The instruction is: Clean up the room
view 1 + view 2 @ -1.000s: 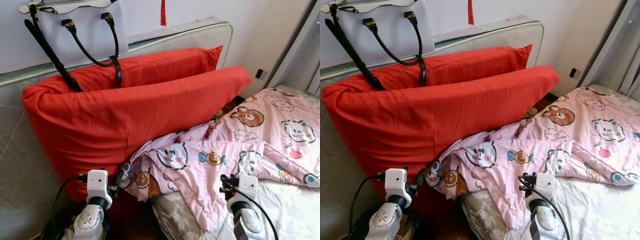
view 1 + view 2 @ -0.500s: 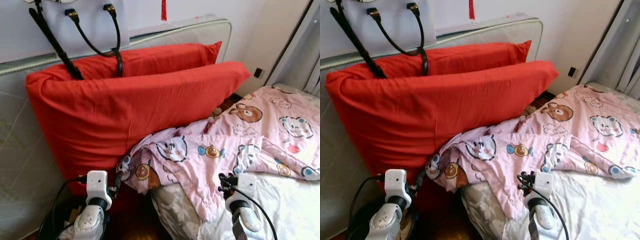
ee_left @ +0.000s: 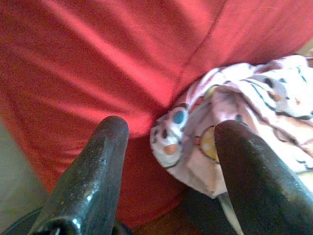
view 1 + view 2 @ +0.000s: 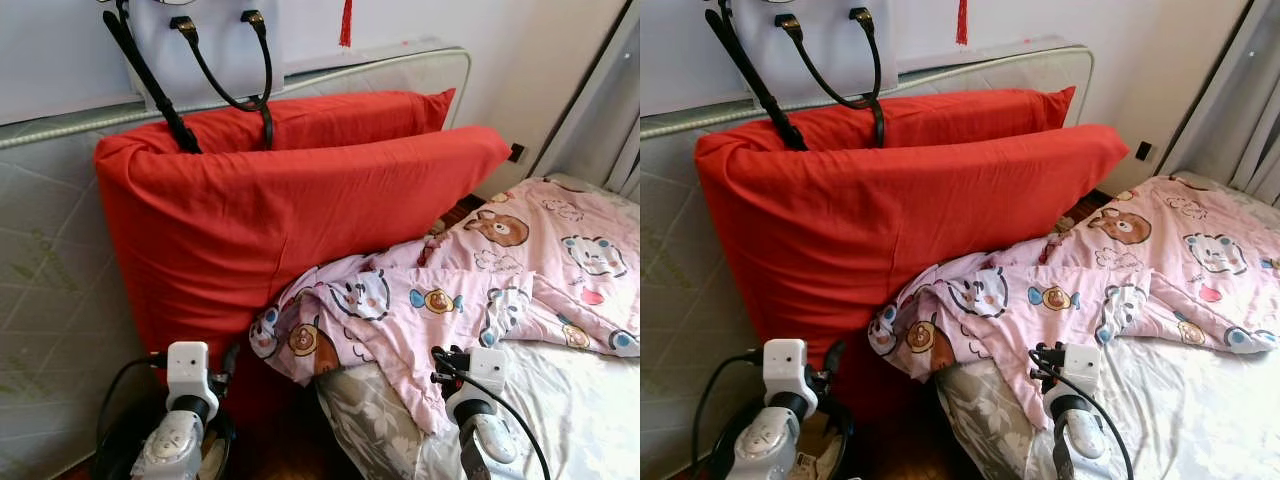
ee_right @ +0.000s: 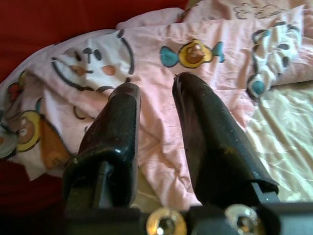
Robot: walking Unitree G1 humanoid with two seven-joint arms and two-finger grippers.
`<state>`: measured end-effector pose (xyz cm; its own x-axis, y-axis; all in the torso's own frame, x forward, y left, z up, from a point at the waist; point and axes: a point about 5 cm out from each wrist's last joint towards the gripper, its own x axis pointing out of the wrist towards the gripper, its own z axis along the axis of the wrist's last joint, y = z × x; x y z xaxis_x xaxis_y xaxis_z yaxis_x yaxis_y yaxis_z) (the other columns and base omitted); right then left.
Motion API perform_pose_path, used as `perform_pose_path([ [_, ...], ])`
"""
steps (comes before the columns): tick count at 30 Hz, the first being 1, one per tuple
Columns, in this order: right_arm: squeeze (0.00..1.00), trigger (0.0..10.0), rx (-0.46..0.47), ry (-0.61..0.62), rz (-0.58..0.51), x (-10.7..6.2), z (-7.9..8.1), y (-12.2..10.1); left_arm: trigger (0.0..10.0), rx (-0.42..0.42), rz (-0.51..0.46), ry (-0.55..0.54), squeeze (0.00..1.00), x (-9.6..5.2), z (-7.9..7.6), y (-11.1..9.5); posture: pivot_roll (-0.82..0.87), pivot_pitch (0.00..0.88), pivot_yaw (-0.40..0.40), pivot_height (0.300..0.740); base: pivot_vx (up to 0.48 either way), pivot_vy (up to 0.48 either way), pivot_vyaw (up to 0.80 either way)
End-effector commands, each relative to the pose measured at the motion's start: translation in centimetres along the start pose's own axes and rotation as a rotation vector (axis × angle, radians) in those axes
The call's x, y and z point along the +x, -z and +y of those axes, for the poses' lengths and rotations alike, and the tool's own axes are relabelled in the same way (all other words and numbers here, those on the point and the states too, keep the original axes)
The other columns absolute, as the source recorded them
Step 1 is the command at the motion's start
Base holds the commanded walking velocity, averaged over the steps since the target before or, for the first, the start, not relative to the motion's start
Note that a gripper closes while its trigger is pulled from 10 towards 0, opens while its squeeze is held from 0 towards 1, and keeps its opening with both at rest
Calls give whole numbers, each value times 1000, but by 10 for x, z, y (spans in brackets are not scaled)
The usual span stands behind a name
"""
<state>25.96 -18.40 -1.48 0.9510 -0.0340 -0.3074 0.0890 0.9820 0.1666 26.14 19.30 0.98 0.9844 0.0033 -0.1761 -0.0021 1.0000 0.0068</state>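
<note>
Item: pink quilt (image 4: 480,300), lying crumpled across the bed (image 4: 580,420), one corner hanging off the bed's edge against the red pillows (image 4: 290,210). Soft, light, limp; likely gathering best at a bunched fold near that corner. Left gripper (image 3: 168,142) hovering beside it, fingers apart, empty. Right gripper (image 5: 154,98) hovering over the quilt, fingers narrowly parted, empty.

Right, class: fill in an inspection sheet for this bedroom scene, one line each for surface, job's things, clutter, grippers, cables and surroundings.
Surface: bed with pale floral sheet, partly uncovered.
Job's things: pink cartoon blanket rumpled across the bed, one corner hanging off beside the red pillows.
Clutter: white handbag with black straps above the pillows.
Grippers: left gripper open, facing pillow and blanket corner; right gripper slightly open over the blanket.
Cables: black cable along the right arm.
Surroundings: upright mattress, wall socket, grey curtain.
</note>
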Motion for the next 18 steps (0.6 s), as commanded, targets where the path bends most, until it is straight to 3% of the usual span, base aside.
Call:
perform_pose_path([
  [1,0,10000,8,4,7,2,-1,-1,10000,-5,-8,-7,0,2,2,-4,14,0,-65,670,0,0,0],
  [12,0,10000,9,12,12,2,-1,-1,10000,0,-9,-3,0,1,1,-3,13,0,-61,670,0,0,0],
  [16,0,10000,-17,39,62,2,-3,3,10000,3,-9,-2,0,1,1,-3,18,0,-62,670,0,0,0],
  [18,0,10000,-10,38,53,2,-3,3,10000,2,-8,-1,0,0,1,-3,17,0,-60,650,0,0,0],
])
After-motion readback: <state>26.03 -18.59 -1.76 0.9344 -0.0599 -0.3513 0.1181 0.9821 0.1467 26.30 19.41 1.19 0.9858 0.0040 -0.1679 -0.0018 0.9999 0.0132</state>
